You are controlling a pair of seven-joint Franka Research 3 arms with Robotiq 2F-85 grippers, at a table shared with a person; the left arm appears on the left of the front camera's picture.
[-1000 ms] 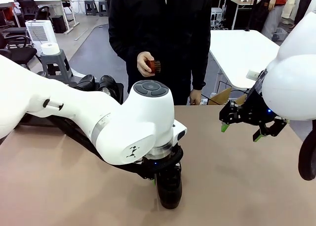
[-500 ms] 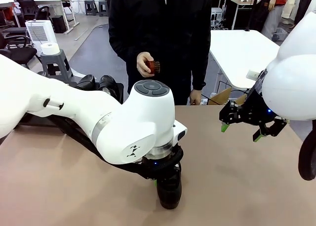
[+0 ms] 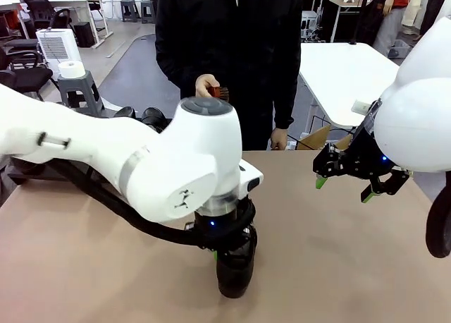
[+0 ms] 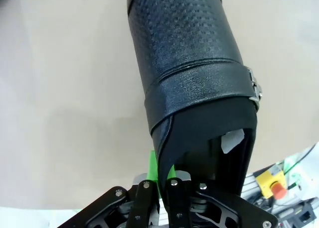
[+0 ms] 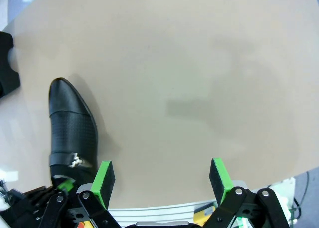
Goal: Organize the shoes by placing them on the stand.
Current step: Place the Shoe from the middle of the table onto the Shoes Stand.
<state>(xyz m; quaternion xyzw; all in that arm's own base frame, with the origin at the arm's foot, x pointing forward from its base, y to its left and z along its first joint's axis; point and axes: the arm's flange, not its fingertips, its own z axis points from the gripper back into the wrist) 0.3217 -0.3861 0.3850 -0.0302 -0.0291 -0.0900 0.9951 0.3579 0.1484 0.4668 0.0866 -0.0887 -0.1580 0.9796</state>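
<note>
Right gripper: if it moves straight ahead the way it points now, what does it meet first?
Most likely the bare tan tabletop. The right gripper stands open, and between its fingers lies table surface alone. The black shoe lies off to one side of that line, though depth is hard to judge.

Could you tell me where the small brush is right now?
In the front view, the brush is in the person's hand at the table's far side, above the left arm.

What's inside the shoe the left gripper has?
A scrap of white paper shows in the shoe opening. The left gripper pinches its rim; deeper inside is dark and covered.
</note>
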